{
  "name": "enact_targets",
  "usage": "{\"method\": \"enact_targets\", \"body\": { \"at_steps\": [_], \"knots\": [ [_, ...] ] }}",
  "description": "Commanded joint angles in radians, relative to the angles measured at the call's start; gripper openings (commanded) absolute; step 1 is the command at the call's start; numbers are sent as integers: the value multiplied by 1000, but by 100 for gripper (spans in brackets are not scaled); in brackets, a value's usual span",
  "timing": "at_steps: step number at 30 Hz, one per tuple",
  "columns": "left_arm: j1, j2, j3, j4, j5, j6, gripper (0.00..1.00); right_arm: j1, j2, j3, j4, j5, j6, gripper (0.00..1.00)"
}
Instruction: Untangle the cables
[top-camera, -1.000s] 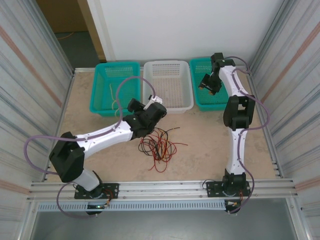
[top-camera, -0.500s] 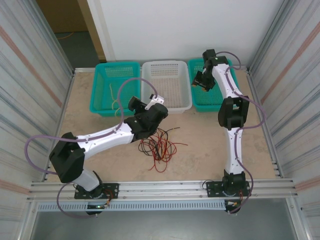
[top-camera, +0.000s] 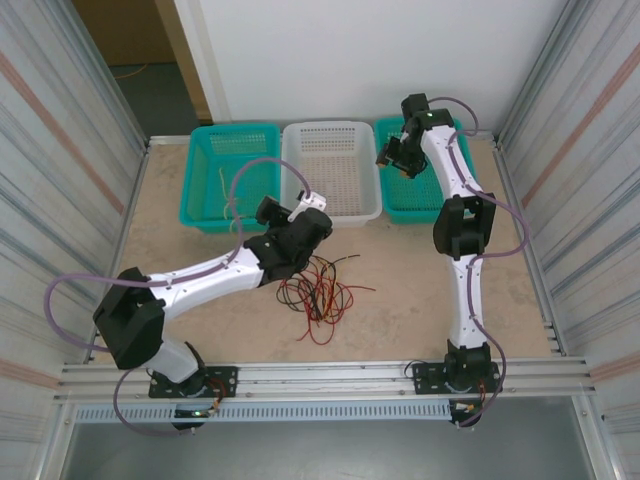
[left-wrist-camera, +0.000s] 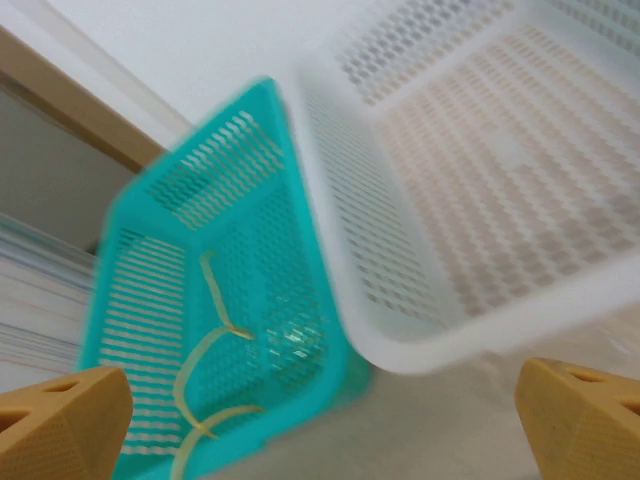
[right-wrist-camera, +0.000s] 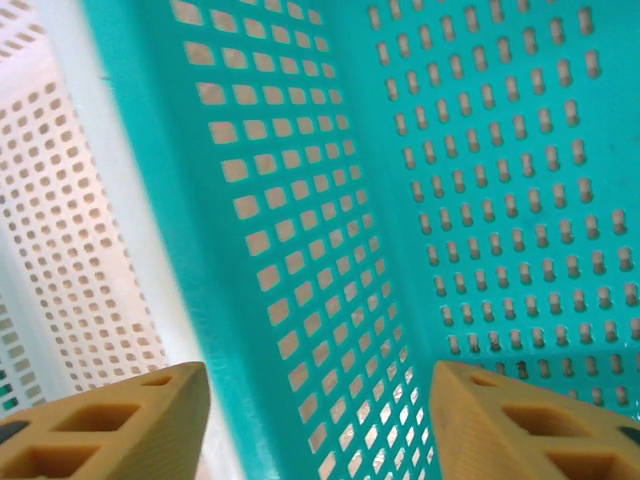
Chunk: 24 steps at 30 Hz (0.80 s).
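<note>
- Start w/ L gripper (left-wrist-camera: 320, 425) gaping, empty; same for R gripper (right-wrist-camera: 320, 425), at far-right basket (right-wrist-camera: 400, 180)
- Lower L gripper onto cables (top-camera: 320, 290), pinch one loose end, pull slow

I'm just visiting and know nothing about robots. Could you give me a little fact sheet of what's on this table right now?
Tangle: red and black cables, heaped on the table in front of the baskets
Set apart: pale yellow cable, lying in the left teal basket
Middle: white basket, nothing visible inside
Robot's left: left hand, open and empty, near the white basket's front
Robot's right: right hand, open and empty, over the right teal basket
</note>
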Motion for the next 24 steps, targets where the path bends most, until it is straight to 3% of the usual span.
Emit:
{"method": "enact_targets", "body": {
  "at_steps": [1,3,5,6,9,12,17,19,24],
  "knots": [
    [116,-100,50,-174,359,-256,99,3,-100,29,-25,51,1,64],
    [287,-162,-11,-122,795,-415,97,6,-157,21,-34,64,7,65],
    [421,-183,-76,-25,1090,-541,95,17,-213,-4,-37,73,5,65],
    [467,-182,-91,-2,1174,-579,94,26,-246,-24,-37,85,2,65],
    [552,-169,-74,-31,1285,-593,94,65,-348,-88,-37,122,-5,66],
    [592,-170,-29,-124,1274,-565,92,121,-466,-194,-18,153,-5,67],
    [572,-199,18,-239,1177,-521,90,265,-696,-492,98,196,19,70],
    [522,-216,20,-252,1141,-514,89,326,-782,-641,160,206,45,71],
    [298,-225,22,-308,908,-454,89,460,-949,-947,247,276,110,72]
  ]
}}
